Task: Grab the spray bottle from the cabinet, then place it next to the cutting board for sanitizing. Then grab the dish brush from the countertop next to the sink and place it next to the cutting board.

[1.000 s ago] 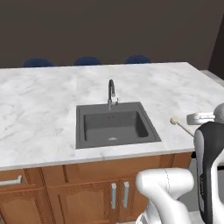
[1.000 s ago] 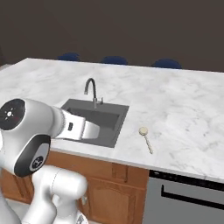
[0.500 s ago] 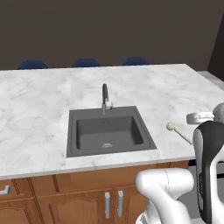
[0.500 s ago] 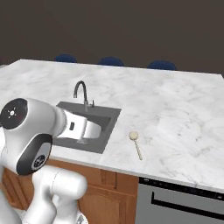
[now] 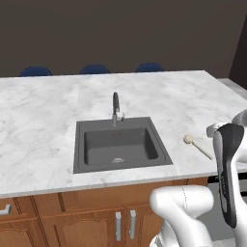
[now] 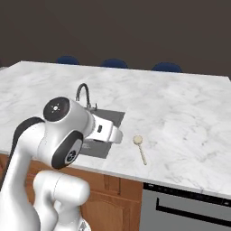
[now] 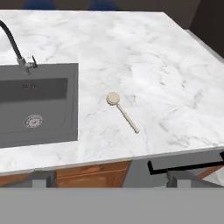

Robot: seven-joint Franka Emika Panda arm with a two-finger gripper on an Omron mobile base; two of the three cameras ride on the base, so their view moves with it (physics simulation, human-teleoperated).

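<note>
The dish brush [image 7: 122, 111], with a round cream head and a thin tan handle, lies on the white marble countertop [image 7: 144, 57] just right of the dark grey sink [image 7: 39, 105]. The brush [image 5: 197, 145] is near the counter's front edge, close to my arm, and appears again in the right base view [image 6: 140, 148]. My gripper [image 7: 113, 180] hangs above and in front of the counter edge, open, with nothing between its fingertips [image 7: 41, 178]. The spray bottle, the cutting board and the wall cabinet are out of view.
A slim dark faucet [image 5: 116, 108] stands at the back of the sink [image 5: 120, 144]. Blue chairs [image 5: 94, 69] line the far side of the counter. Wooden low cabinets [image 5: 72, 217] sit under the counter, beside an appliance with a dark handle [image 6: 189, 207].
The whole picture slid slightly left and down between the oldest frame and half a second ago, so the base moved; since then it has barely shifted. The brush has not moved on the counter.
</note>
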